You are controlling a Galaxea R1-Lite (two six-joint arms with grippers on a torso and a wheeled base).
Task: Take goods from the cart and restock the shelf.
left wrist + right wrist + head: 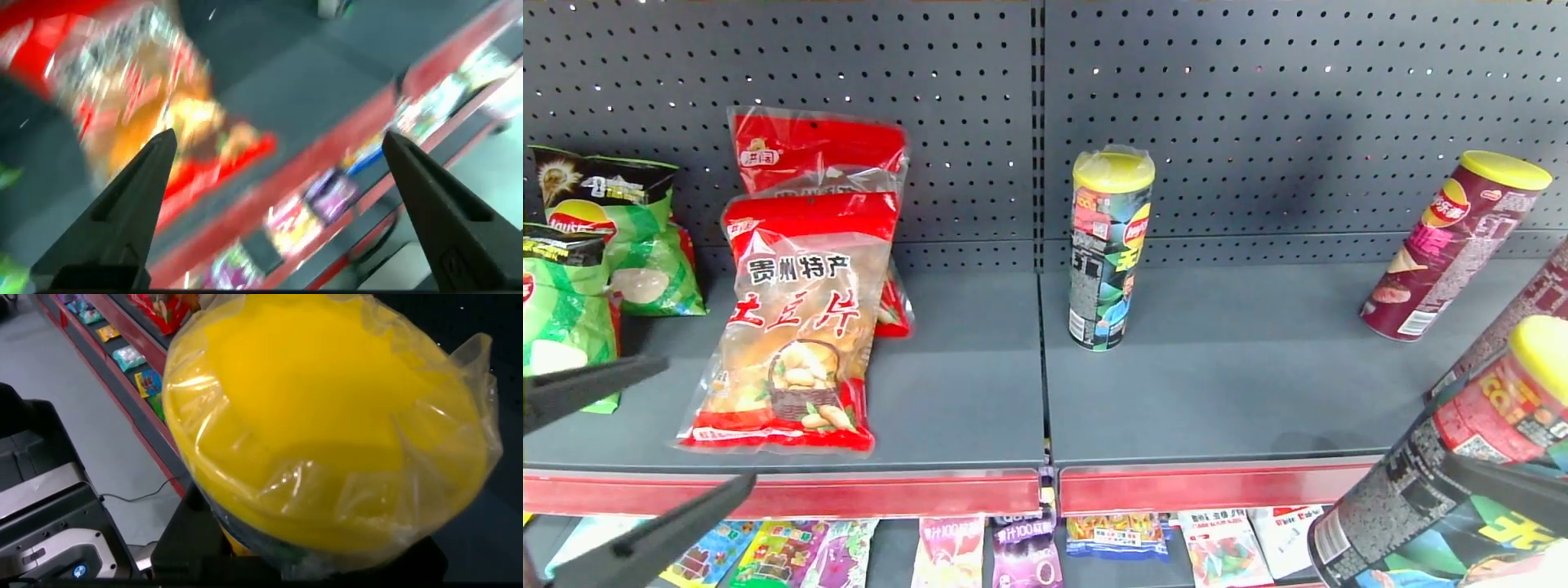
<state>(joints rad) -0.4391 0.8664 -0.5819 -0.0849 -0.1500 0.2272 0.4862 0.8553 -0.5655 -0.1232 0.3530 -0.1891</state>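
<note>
Right gripper point(1486, 441) clenched on a tilted, yellow-lidded chip can point(1421, 465), low before the right end of the shelf point(1217, 384). Left gripper point(709, 423) spread wide, holding nothing, before the red snack bag point(796, 327). Matching can point(1107, 253) upright mid-shelf; maroon can point(1454, 245) leaning farther right.

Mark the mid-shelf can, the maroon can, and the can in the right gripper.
mid-shelf can point(1111, 253), head view, middle of its label.
maroon can point(1454, 249), head view, mid-body.
held can point(1413, 465), head view, dark lower label.
</note>
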